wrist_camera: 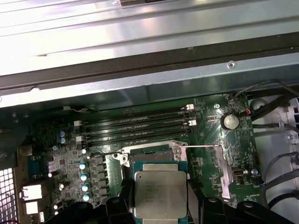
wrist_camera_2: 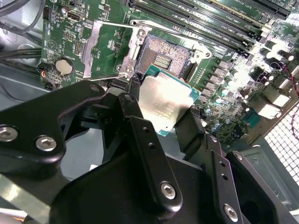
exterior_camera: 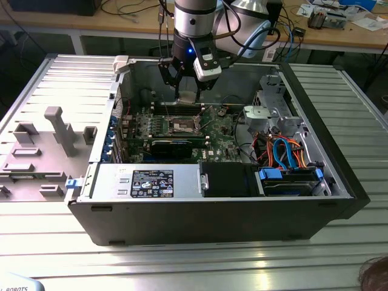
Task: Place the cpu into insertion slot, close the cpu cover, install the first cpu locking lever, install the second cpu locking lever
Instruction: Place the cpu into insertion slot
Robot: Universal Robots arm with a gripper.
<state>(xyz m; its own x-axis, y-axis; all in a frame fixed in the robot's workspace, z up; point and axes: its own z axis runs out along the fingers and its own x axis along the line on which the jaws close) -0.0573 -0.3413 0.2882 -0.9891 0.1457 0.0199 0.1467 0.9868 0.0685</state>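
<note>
The black claw [exterior_camera: 188, 90] grips the flat silver-grey square cpu [wrist_camera_2: 164, 103] by its edges, just above the dark, silver-rimmed insertion slot [wrist_camera_2: 163, 58], not seated. A skewed or offset descent would likely bend the slot's contacts.

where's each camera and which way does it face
Exterior view: off the arm, looking down into the open case; shows arm and gripper.
Second wrist view: on the arm, past black fingers to the cpu and insertion slot.
First wrist view: on the arm, over the motherboard; fingers flank the cpu.
Both share the cpu.
</note>
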